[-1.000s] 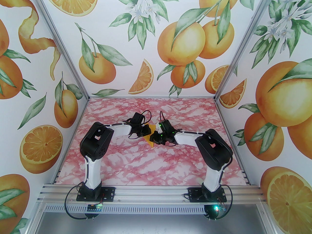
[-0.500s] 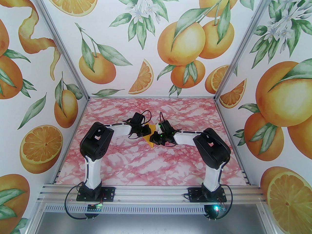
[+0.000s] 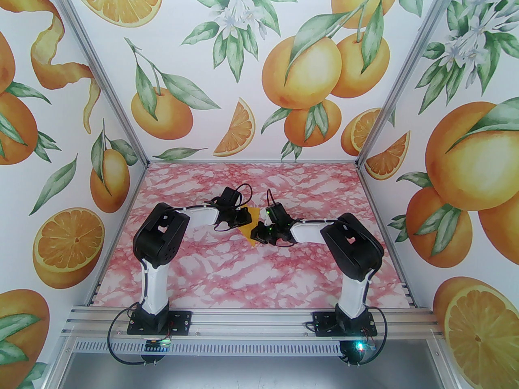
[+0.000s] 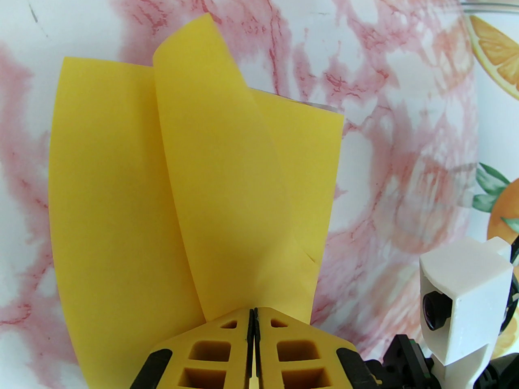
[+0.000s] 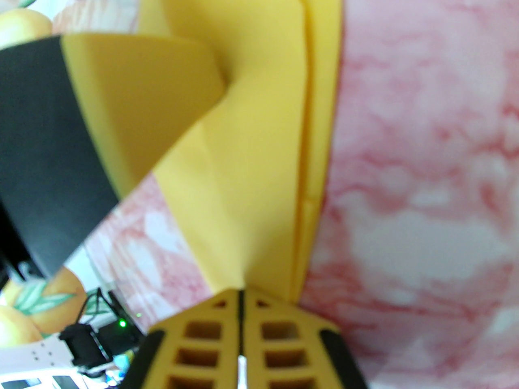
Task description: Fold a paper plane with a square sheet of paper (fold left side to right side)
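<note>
The square sheet of paper (image 4: 113, 184) is plain yellow and lies on the pink marble table (image 3: 227, 270) between the two arms. One flap (image 4: 211, 168) curls up off it. My left gripper (image 4: 253, 318) is shut on the near end of that flap. My right gripper (image 5: 240, 298) is shut on a corner of the paper (image 5: 259, 156), where layered folded edges run along its right side. From above, both grippers (image 3: 248, 217) (image 3: 256, 234) meet over the paper (image 3: 250, 236) at mid-table and hide most of it. A paper plane is out of view.
The right arm's white camera housing (image 4: 462, 290) sits close to the paper at the lower right of the left wrist view. The left gripper's yellow-and-black finger (image 5: 134, 95) crowds the paper from the left in the right wrist view. Printed orange walls (image 3: 243, 75) enclose the table.
My right gripper has closed fully on the paper, and its wrist has shifted slightly toward the near right. The left arm has held still with its grip.
</note>
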